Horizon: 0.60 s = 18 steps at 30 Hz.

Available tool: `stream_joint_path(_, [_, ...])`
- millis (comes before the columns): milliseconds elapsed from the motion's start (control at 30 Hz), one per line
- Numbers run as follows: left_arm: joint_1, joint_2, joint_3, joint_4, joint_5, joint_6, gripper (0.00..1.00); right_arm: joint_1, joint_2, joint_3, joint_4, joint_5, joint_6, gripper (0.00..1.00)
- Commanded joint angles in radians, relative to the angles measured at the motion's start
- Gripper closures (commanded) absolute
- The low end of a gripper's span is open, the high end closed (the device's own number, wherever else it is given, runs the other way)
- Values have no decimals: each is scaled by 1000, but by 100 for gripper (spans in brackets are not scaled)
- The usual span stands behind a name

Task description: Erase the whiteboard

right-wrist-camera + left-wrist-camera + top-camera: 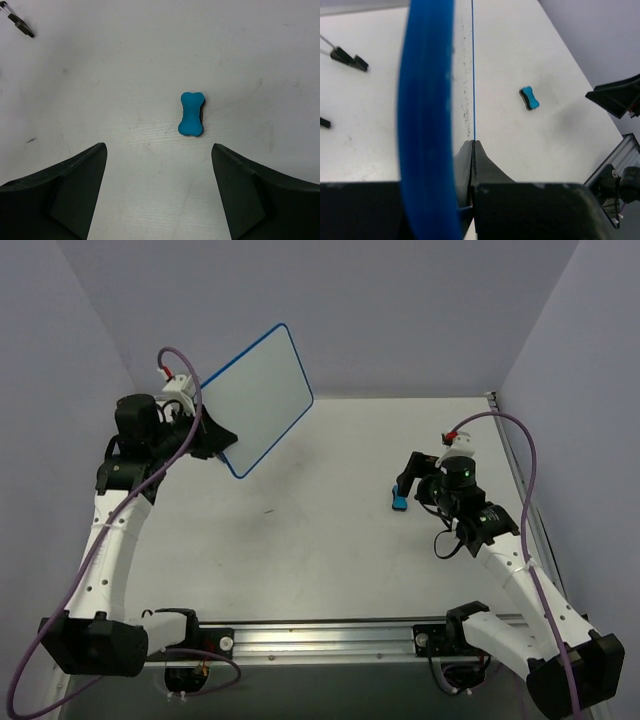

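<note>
when i count what shows from above, i find two arms, two end effectors, one whiteboard, one eraser and one surface (300,560).

at the far left, my left end effector (221,436) is clamped fully closed on the whiteboard (258,400), pinching one short edge of its blue frame. the board is lifted off the surface and hangs in the air over the far-left part of it. its long axis runs away from my grip, toward the right and the far wall. its white face is tilted, not level, and is turned up toward the overhead camera. from my left wrist i see it edge-on: the blue frame is a broad band running up the picture, and a thin blue line beside it runs straight away from my closed fingertips (480,157). two black-tipped wire ends (348,58) lie on the surface to the left of that band; i cannot tell what they belong to.

further right, the single eraser (399,503), blue and bone-shaped with a dark underside, lies flat on the surface, well apart from the board.

my right end effector (405,483) hangs well above the surface, near the eraser, with its fingers spread wide and nothing in them. from my right wrist the eraser sits ahead of the gap between the fingers, touching neither.
</note>
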Motion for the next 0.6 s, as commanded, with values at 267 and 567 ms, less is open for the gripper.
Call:
stream_joint_path(267, [324, 254, 109, 592, 444, 32, 98, 5, -1, 4, 39, 8, -17, 18])
stream_joint_path(567, [420, 495, 311, 303, 505, 349, 98, 16, -47, -2, 39, -6, -13, 0])
